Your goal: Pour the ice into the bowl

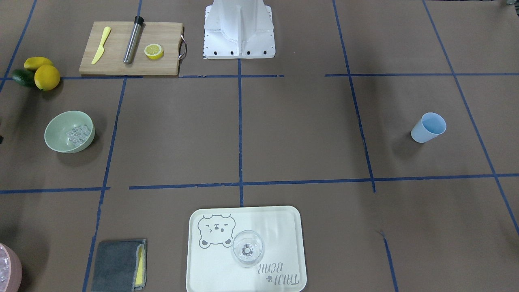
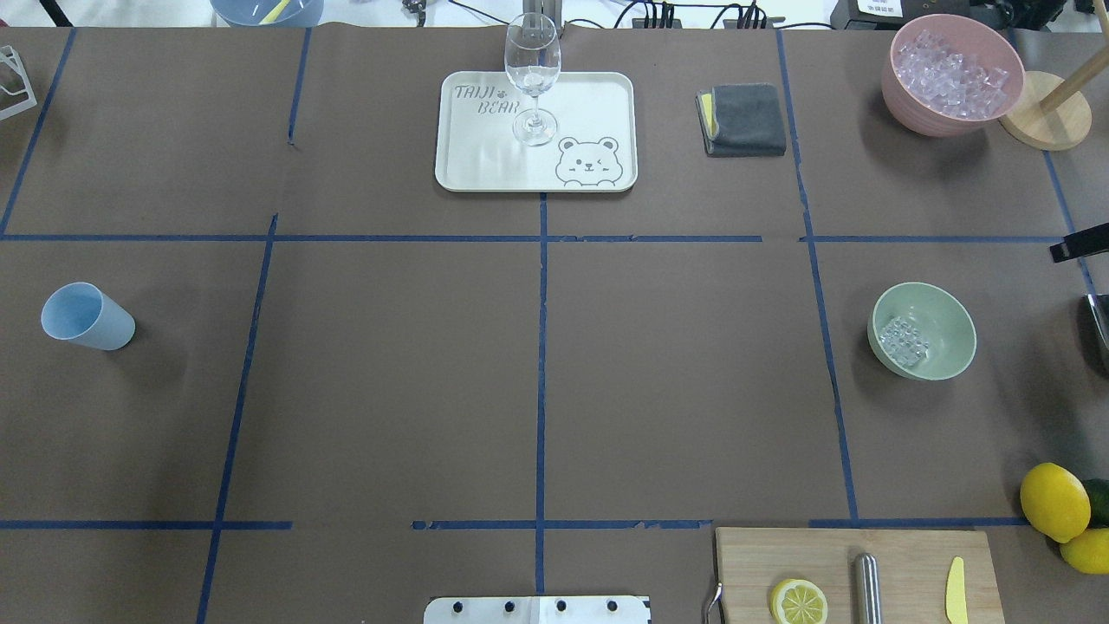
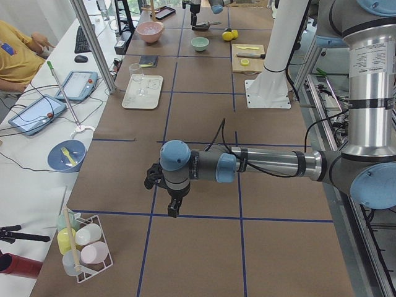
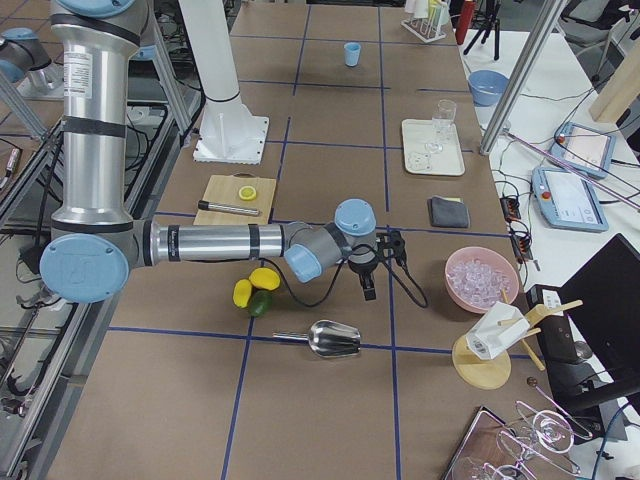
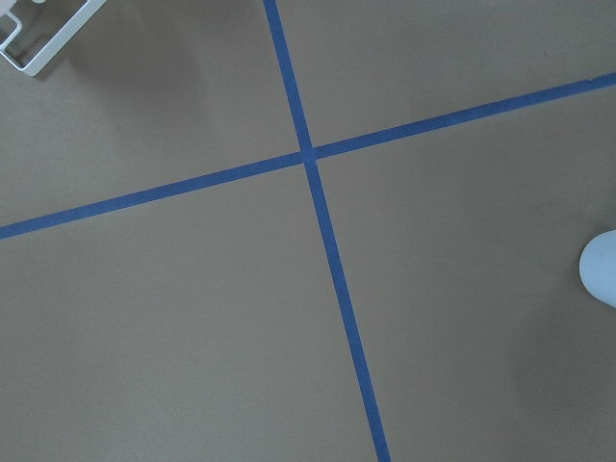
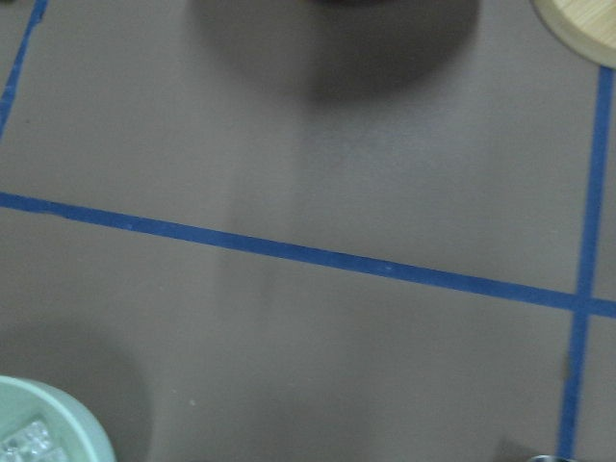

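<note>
The sage-green bowl (image 1: 61, 140) stands on the table on my right side and holds a small heap of clear ice cubes (image 1: 78, 135). The bowl (image 2: 944, 334) and the ice (image 2: 903, 340) also show in the overhead view. The bowl's rim (image 6: 58, 414) is at the bottom left of the right wrist view. My right gripper (image 4: 368, 288) hangs above the table beside the pink container; I cannot tell if it is open. My left gripper (image 3: 174, 209) hovers over the table on the left side; I cannot tell its state. Neither wrist view shows fingers.
A light blue cup (image 2: 87, 316) stands at the left. A metal scoop (image 4: 328, 340) lies near the lemons (image 2: 1054, 501). A pink container of ice (image 2: 951, 74), a grey cloth (image 2: 743, 119), a tray (image 2: 468, 165) with a wine glass (image 2: 532, 74) and a cutting board (image 2: 901, 563) ring the table.
</note>
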Controlling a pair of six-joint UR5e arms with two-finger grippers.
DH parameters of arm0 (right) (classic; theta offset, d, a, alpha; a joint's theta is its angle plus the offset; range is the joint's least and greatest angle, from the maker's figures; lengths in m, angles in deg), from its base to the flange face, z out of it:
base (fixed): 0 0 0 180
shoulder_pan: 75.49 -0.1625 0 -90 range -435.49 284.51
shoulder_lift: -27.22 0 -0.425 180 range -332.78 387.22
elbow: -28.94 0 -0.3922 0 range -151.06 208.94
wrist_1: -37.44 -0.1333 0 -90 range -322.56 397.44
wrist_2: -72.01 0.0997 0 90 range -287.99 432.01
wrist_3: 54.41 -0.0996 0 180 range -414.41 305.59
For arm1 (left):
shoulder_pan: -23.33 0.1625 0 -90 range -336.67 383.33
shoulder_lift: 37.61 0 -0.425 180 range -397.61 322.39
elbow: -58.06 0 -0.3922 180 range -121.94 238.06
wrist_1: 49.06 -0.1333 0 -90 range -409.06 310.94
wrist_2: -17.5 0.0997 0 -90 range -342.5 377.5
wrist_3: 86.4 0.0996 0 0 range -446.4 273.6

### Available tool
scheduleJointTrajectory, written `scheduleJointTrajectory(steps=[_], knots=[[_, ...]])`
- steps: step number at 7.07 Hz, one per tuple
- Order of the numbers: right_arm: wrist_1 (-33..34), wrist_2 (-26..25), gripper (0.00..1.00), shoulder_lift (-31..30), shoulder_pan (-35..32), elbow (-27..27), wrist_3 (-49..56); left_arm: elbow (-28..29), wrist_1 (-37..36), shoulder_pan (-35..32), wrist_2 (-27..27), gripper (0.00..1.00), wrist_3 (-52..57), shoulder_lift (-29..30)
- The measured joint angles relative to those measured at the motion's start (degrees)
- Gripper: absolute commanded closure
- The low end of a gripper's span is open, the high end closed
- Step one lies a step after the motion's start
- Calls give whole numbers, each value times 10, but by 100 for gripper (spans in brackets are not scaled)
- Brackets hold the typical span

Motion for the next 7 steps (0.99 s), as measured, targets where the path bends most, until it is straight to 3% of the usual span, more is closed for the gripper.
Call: scheduleJointTrajectory(steps=[2,3,7], knots=[[191,8,0,0,-106,-37,159,2,2,0,-1,0,0,-4],[249,3,0,-16,-129,-51,202,2,2,0,-1,0,0,-5],[275,6,0,-53,-160,-52,221,1,2,0,0,0,-1,-1]])
